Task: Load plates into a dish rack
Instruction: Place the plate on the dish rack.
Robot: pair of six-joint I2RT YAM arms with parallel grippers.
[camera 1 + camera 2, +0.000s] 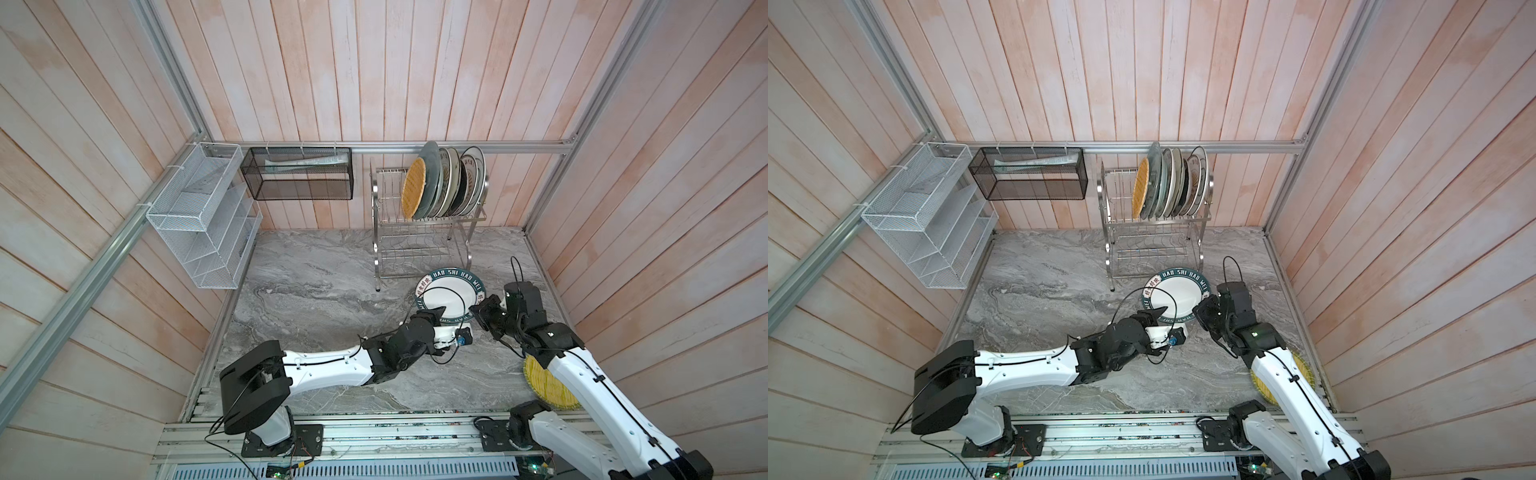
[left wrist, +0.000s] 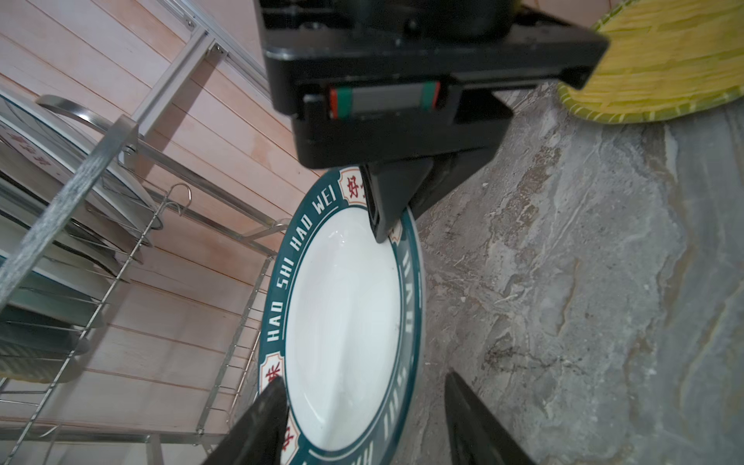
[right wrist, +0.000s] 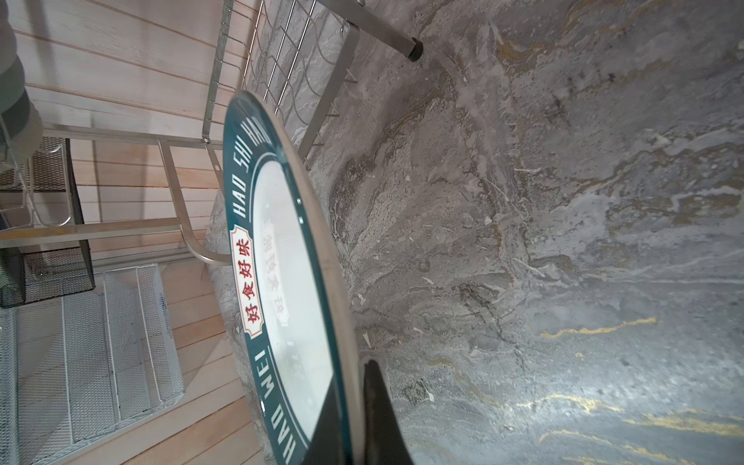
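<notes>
**Teal-rimmed plate [image 1: 449,295] being gripped at one rim, straddled at the other**

Right gripper [image 1: 478,309] is clamping the plate's rim on the side toward the right wall. In the right wrist view its fingers [image 3: 376,402] are pinching tight on the rim, one on the white face and one on the underside. The left wrist view is showing the same pinch from across the plate.

Left gripper [image 1: 436,311] is sitting at the near-left rim with its jaws standing wide. In the left wrist view one finger [image 2: 265,418] is reaching over the printed border, and the other is hanging clear on the underside with a visible gap. It is not clamping anything.

Plate is sitting tilted over the marble tabletop [image 1: 311,291], just in front of the dish rack [image 1: 376,199], near its lower tier and right leg. Far rim is possibly touching the marble, but the angle is too poor to confirm.

Racked plates [image 1: 453,183] are standing on edge in the upper tier, packed to the right, with an orange woven plate [image 1: 413,191] as the leftmost. Slots to the left of it are showing bare wire.

Yellow woven plate [image 1: 540,386] is lying flat on the marble, partly hidden under the right arm.
</notes>
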